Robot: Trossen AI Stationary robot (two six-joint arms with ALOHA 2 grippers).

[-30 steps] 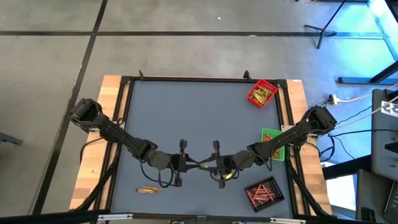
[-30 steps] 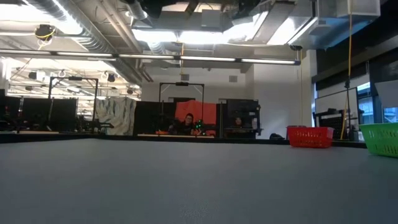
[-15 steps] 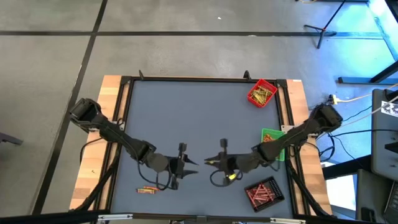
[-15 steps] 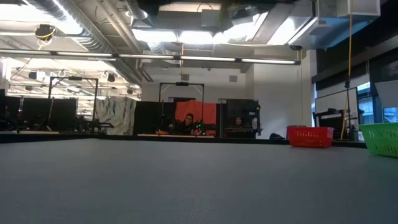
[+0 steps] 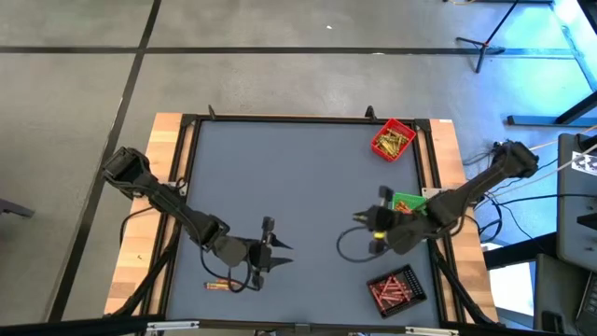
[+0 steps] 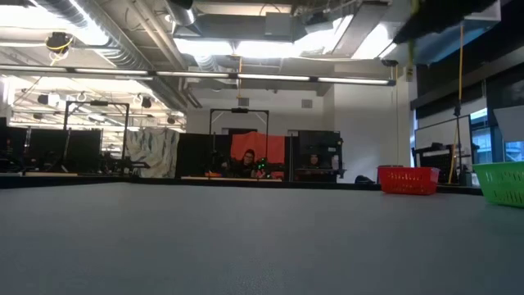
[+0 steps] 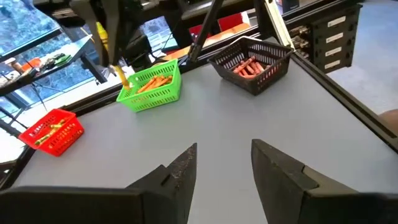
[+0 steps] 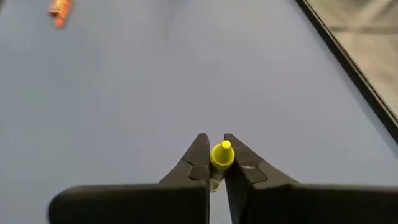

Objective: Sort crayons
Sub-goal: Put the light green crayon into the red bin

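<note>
We see the right gripper (image 8: 212, 163) clamped on a yellow crayon (image 8: 221, 154), whose pointed tip stands up between the two dark fingers; in the high view this gripper (image 5: 377, 233) hangs over the right part of the table (image 5: 298, 177), just beside the green tray (image 5: 409, 205). The left gripper (image 7: 224, 163) has its fingers spread apart with nothing between them, and in the high view it (image 5: 270, 252) hangs well above the front left of the table. A small cluster of crayons (image 5: 221, 284) lies on the grey surface near the left gripper, toward the front edge. The red tray (image 5: 393, 139) at the far right corner holds yellowish sticks, the green tray holds orange ones, and the black tray (image 5: 396, 288) near the front right holds red ones. From the left wrist view we also catch the yellow crayon (image 7: 120, 74) hanging above the green tray (image 7: 151, 87). In the low view the table stretches flat and grey toward a workshop with ceiling lights, dark frames and two seated people far behind; of the trays only the red one (image 6: 407, 179) and the edge of the green tray (image 6: 501, 180) show, the latter cut off by the frame. The left gripper is out of that view, but the right one shows at the top right.
</note>
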